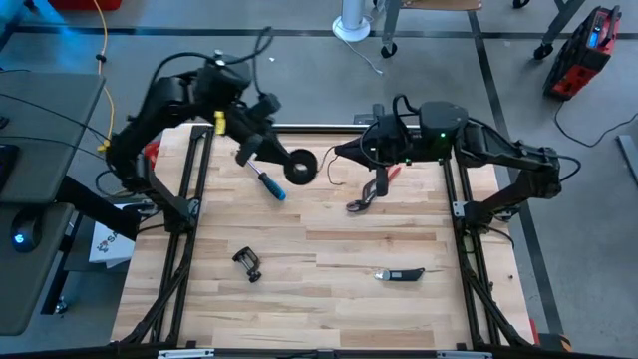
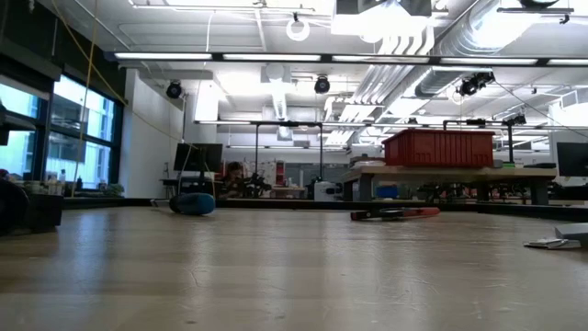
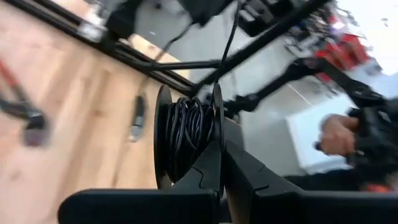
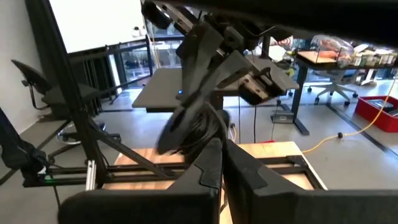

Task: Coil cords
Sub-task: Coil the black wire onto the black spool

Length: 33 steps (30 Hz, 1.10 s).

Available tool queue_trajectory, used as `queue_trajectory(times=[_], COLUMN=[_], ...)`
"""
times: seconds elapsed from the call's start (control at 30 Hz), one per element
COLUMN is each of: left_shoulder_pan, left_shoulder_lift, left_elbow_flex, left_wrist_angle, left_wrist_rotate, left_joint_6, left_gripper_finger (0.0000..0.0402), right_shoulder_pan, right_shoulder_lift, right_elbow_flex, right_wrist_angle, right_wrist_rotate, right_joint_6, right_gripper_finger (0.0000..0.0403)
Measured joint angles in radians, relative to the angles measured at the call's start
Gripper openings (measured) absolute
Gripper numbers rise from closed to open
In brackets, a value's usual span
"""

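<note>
A small round black reel point(image 1: 300, 167), wound with thin dark cord point(image 3: 186, 134), is held above the table's far middle by my left gripper point(image 1: 281, 158), which is shut on it. A loose stretch of the cord point(image 1: 331, 175) curves from the reel's right side toward my right gripper point(image 1: 344, 153). That gripper is shut just right of the reel. In the right wrist view the reel point(image 4: 186, 127) shows blurred, close beyond the shut fingers point(image 4: 211, 165). My left gripper pinches one flange of the reel point(image 3: 217, 124) at its rim between its two fingers, which come slanting from the table's far left. The reel is lifted clear of the table, one flange facing up. My right gripper's shut fingers come level from the table's right. The loose cord point(image 1: 335, 160) runs up to the fingertips and hangs slack below them. The place of contact is too thin to show.
Red pliers point(image 1: 373, 191) lie right of the reel and a blue-handled screwdriver point(image 1: 270, 184) lies under it. A black clamp point(image 1: 247, 263) and a utility knife point(image 1: 400, 274) lie nearer the front edge. A person's hand point(image 3: 339, 134) shows beyond the table.
</note>
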Motion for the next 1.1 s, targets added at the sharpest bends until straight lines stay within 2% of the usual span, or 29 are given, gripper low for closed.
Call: queue_trajectory(times=[0.27, 0.43, 0.6, 0.73, 0.83, 0.97, 1.1], left_shoulder_pan=[-0.006, -0.006, -0.006, -0.006, 0.0, 0.01, 0.013], left_shoulder_lift=[0.091, 0.159, 0.223, 0.257, 0.268, 0.271, 0.27], left_elbow_flex=[0.0, 0.0, 0.0, 0.0, 0.0, 0.0, 0.0], left_wrist_angle=[0.249, 0.478, 0.729, 0.932, 1.065, 1.233, 1.316], left_wrist_rotate=[0.273, 0.436, 0.534, 0.569, 0.571, 0.543, 0.517], left_joint_6=[-0.074, -0.211, -0.376, -0.469, -0.482, -0.482, -0.464], left_gripper_finger=[0.0001, 0.0001, 0.0001, 0.0001, 0.0001, 0.0001, 0.0001], right_shoulder_pan=[0.0, 0.0, 0.001, 0.001, 0.004, 0.013, 0.015], right_shoulder_lift=[0.002, 0.011, 0.02, 0.023, 0.024, 0.028, 0.039], right_elbow_flex=[0.0, 0.0, 0.0, 0.0, 0.0, 0.0, 0.0], right_wrist_angle=[0.043, 0.067, 0.108, 0.141, 0.166, 0.216, 0.325], right_wrist_rotate=[-0.015, -0.02, -0.05, -0.081, -0.124, -0.122, -0.091], right_joint_6=[-0.002, -0.002, 0.005, 0.04, 0.061, 0.092, 0.095], right_gripper_finger=[0.0, 0.0, 0.0, 0.0, 0.0, 0.0, 0.0])
